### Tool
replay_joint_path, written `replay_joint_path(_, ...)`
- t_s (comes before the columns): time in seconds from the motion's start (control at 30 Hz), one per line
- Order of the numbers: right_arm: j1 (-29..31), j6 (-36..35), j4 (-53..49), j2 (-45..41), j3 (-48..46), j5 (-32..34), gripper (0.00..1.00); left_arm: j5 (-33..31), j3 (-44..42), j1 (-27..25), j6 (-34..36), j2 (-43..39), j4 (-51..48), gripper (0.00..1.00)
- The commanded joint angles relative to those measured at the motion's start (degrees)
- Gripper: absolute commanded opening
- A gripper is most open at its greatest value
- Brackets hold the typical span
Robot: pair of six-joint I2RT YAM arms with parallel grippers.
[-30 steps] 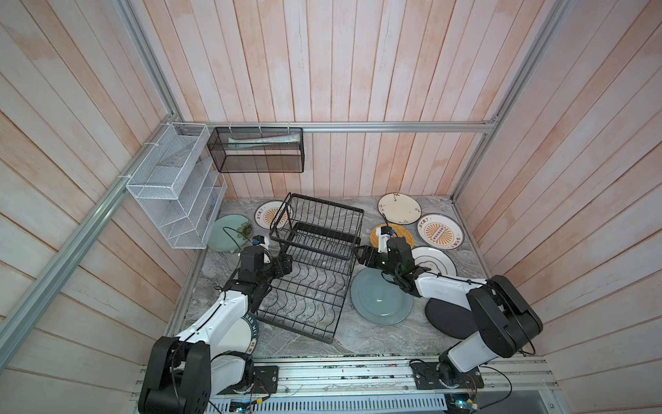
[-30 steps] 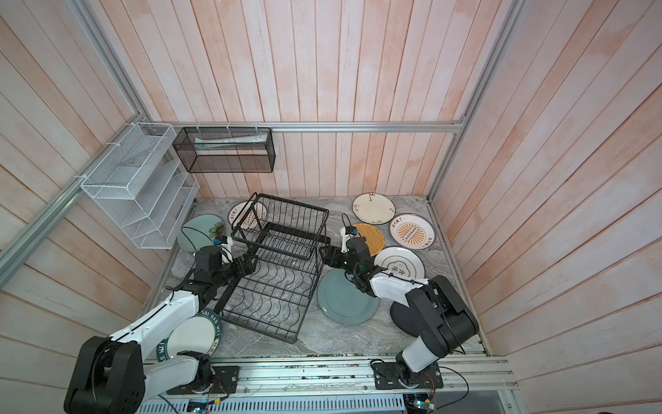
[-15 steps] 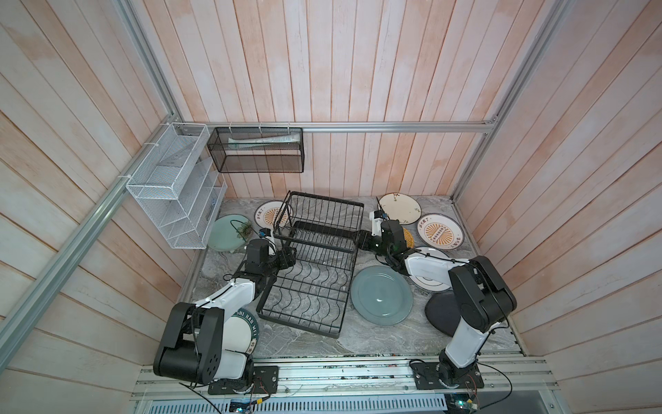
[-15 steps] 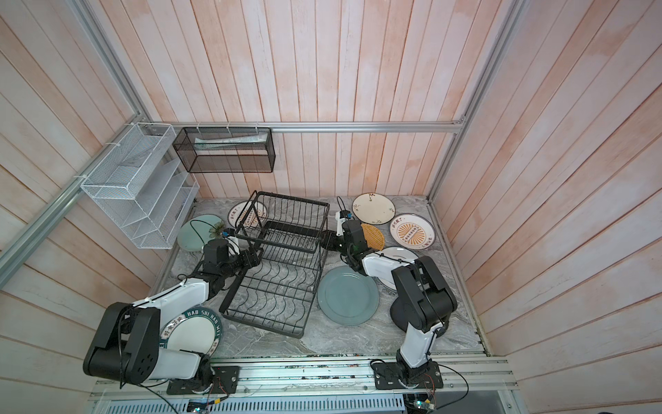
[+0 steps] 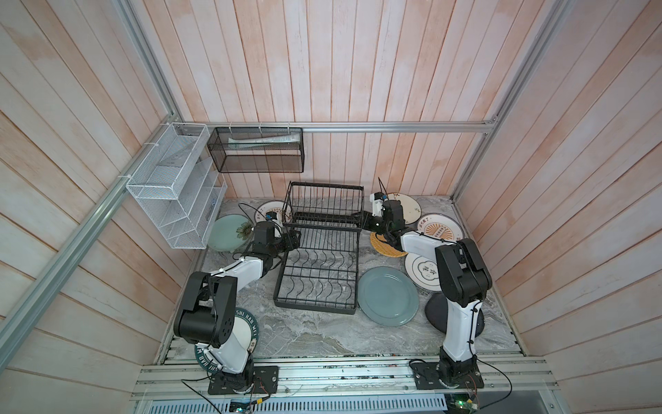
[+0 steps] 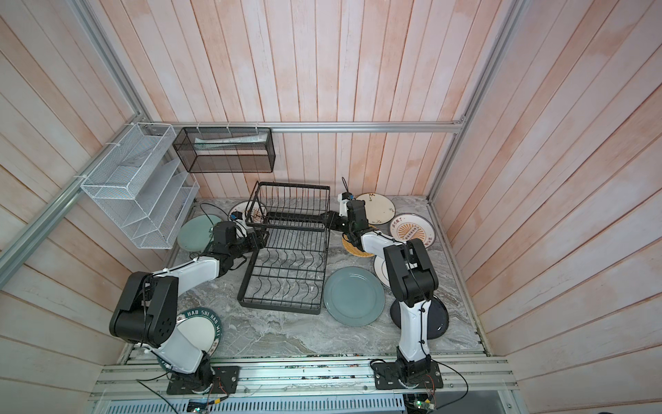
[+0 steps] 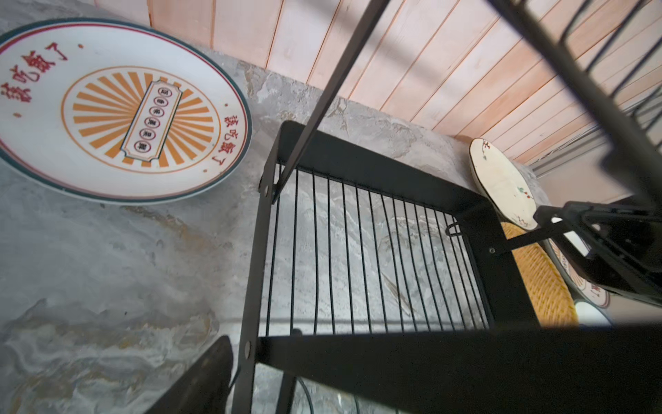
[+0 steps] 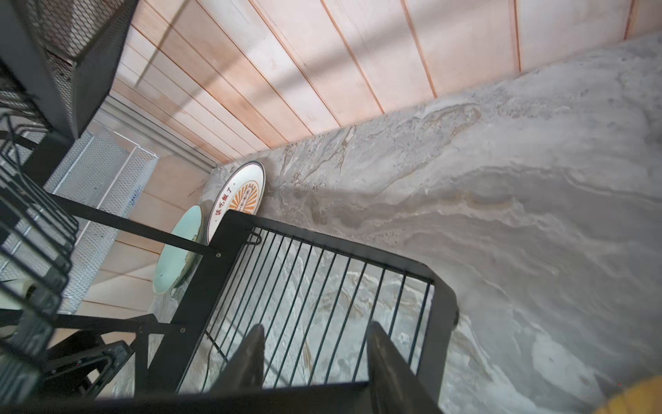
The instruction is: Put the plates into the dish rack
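- Swung round from its skewed lie of a second ago, the dish rack (image 5: 314,309) stands nearly square in the middle of the counter (image 5: 315,337), with its raised tier toward the back edge.
- Both arms have followed it back. The left gripper (image 5: 294,238) is at the rack's left rail and the right gripper (image 5: 359,221) at its right side, both where the raised tier begins.
- The right wrist view shows that gripper's fingers (image 8: 250,358) partly apart, with a rack bar across their roots. Whether they clamp it cannot be told.
- The left wrist view shows only one finger (image 7: 207,376) beside the frame, so that pincer seems wide. A hold cannot be told.
- The grey-blue plate (image 5: 388,295) lies flat just right of the rack's front corner.
- The black plate (image 5: 435,308), black-ringed plate (image 5: 422,270) and yellow woven plate (image 5: 383,247) lie along the right side.
- The sunburst plate (image 5: 439,229) and cream floral plate (image 5: 408,208) are near the back right corner.
- The pale green plate (image 5: 229,233) is near the back left corner.
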Motion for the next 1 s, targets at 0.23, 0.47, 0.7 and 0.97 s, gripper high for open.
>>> replay_joint_path(0.23,-6.0,-0.7,-1.5,6.9,12.4,-6.1,0.50,1.5,-0.1,-4.0,-2.1,0.9,2.2,0.81)
replay_joint_path(0.47,-8.4,-0.1,-5.4,10.8,20.5,-8.3,0.54,-0.9,2.2,-5.7,-4.0,1.3,0.7,0.81)
replay_joint_path(0.7,-9.8,2.1,-9.4,7.1,18.8,-4.0,0.66,-9.9,6.6,-3.7,-5.2,-5.7,-14.7,0.86)
replay_joint_path(0.97,-11.6,5.3,-6.5,-0.9,9.6,-2.3,0.72,-10.9,1.2,-0.9,-5.5,-23.8,-24.9,0.91)
